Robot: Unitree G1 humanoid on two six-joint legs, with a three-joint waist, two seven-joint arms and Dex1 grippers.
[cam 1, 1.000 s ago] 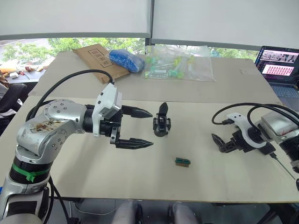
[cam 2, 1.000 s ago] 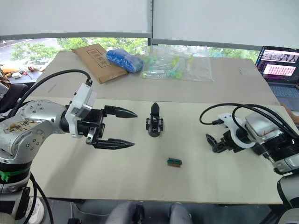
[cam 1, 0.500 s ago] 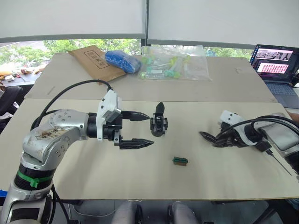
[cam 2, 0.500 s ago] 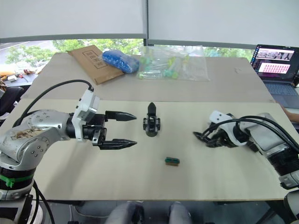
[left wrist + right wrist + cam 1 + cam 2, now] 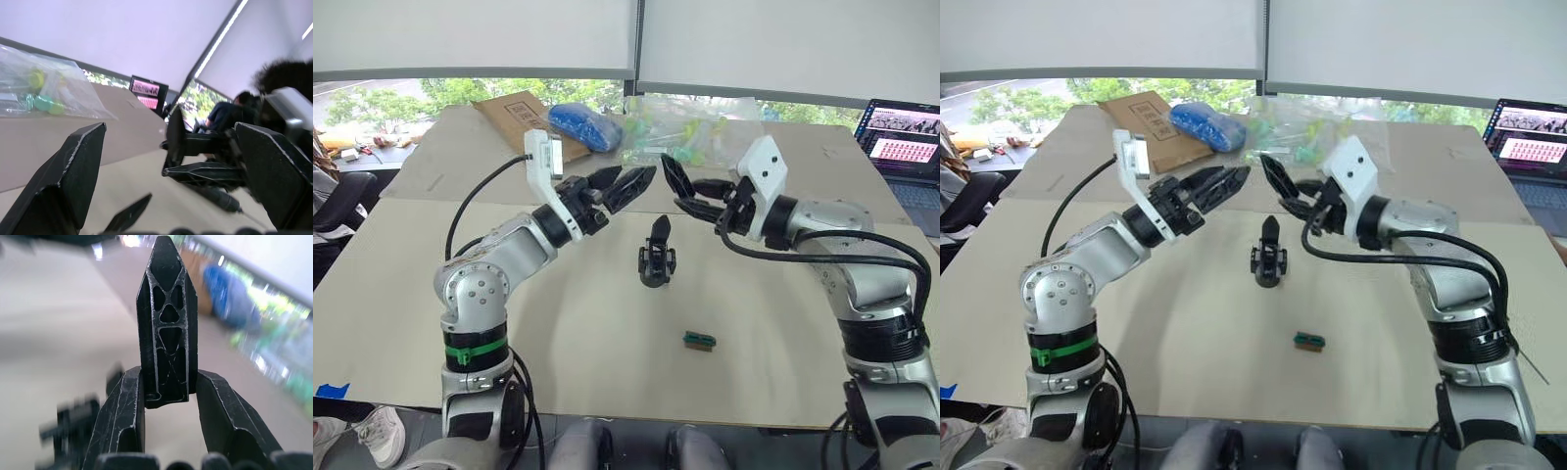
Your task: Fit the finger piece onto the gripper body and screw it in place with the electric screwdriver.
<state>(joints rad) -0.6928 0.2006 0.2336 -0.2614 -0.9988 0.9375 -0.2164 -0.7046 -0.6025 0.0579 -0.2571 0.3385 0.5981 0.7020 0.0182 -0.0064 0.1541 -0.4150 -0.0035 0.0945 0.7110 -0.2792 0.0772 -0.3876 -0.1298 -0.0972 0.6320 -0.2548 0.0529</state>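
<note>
Holding the finger piece (image 5: 165, 323) upright between its two fingers, the right tool (image 5: 690, 192) hangs in the air above the middle of the counter (image 5: 401, 294). The piece is pinched at its base and its pointed end stands clear of the fingertips. The left tool (image 5: 625, 183) hangs level with it, empty, its fingers spread apart and aimed toward the right one, with a clear gap between the two.

Below and between them the gripper body (image 5: 655, 258) stands on the counter near its centre, its own single pointed finger sticking up. Neither tool touches it. A small green-and-brown block (image 5: 698, 340) lies nearer the front edge. Toward the far edge lie a cardboard envelope (image 5: 521, 117), a blue bundle (image 5: 583, 125) and a clear bag of small parts (image 5: 690, 132); a laptop (image 5: 904, 143) sits by the far right corner.

As for progress, I judge the task barely begun: the piece is picked up, and that is all. It is not yet seated on the body, nothing steadies the body, and I cannot make out the electric screwdriver for certain, so fitting and screwing both remain.
</note>
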